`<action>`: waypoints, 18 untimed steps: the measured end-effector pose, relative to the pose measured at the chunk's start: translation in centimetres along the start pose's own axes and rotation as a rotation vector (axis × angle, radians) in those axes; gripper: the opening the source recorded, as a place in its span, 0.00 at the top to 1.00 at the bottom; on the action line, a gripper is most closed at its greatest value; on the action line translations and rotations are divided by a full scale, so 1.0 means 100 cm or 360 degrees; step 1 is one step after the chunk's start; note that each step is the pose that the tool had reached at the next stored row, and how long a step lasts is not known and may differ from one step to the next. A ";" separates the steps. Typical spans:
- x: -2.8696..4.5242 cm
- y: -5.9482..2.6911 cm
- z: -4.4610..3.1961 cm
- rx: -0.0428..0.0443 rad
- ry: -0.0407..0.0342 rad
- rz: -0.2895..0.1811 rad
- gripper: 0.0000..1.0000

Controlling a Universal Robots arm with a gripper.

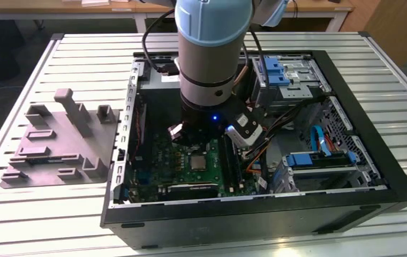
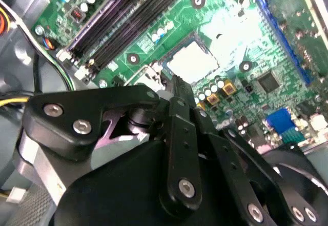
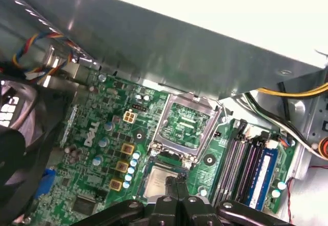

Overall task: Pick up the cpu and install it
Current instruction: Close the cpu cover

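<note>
The cpu (image 1: pixel 198 162), a small square chip with a pale metal top, lies flat in its socket on the green motherboard (image 1: pixel 189 176) inside the open computer case. In both wrist views my gripper (image 3: pixel 177 185) hovers right at the cpu's (image 3: pixel 158 182) edge, its black fingers (image 2: pixel 177 90) pressed together with nothing between them. The cpu (image 2: pixel 192 62) shines bright under the light in the second wrist view. The socket's metal load frame (image 3: pixel 184 123) stands flipped open beside it. My arm (image 1: pixel 207 64) reaches straight down into the case.
A grey plastic tray (image 1: pixel 60 144) with upright blocks sits on the slatted table at the exterior view's left. Memory slots (image 3: pixel 246 164), loose cables (image 3: pixel 287 90), a black fan (image 3: pixel 15 149) and blue drive cages (image 1: pixel 318 160) crowd the case interior. The case wall (image 3: pixel 179 46) rises close by.
</note>
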State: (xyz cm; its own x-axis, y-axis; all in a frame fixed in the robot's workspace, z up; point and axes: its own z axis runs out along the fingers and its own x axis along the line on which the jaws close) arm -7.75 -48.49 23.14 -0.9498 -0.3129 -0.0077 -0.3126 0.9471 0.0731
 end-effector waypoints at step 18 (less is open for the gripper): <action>-0.0082 -0.0021 0.0028 -0.0002 0.0019 -0.0277 0.89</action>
State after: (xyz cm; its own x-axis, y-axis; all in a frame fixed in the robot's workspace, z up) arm -6.91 -48.41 22.86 -0.8809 -0.4731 -0.0085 -0.4724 0.8784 0.0728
